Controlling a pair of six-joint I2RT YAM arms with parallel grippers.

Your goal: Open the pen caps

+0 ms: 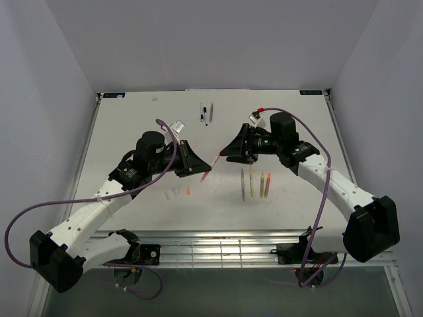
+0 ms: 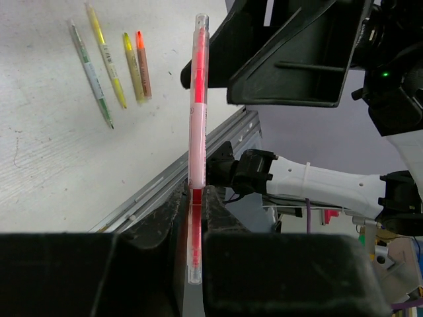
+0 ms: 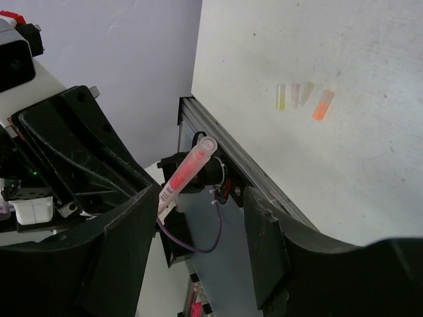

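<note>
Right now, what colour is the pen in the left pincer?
Pink pen, clearest in the left wrist view.

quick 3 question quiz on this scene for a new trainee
1. True or false: the left gripper is shut on the pink pen.
2. How many loose caps lie on the table?
3. The right gripper is: A) shut on a cap, B) open, near the pink pen's tip, C) resting on the table.

Key: 1 true; 2 four; 3 B.
</note>
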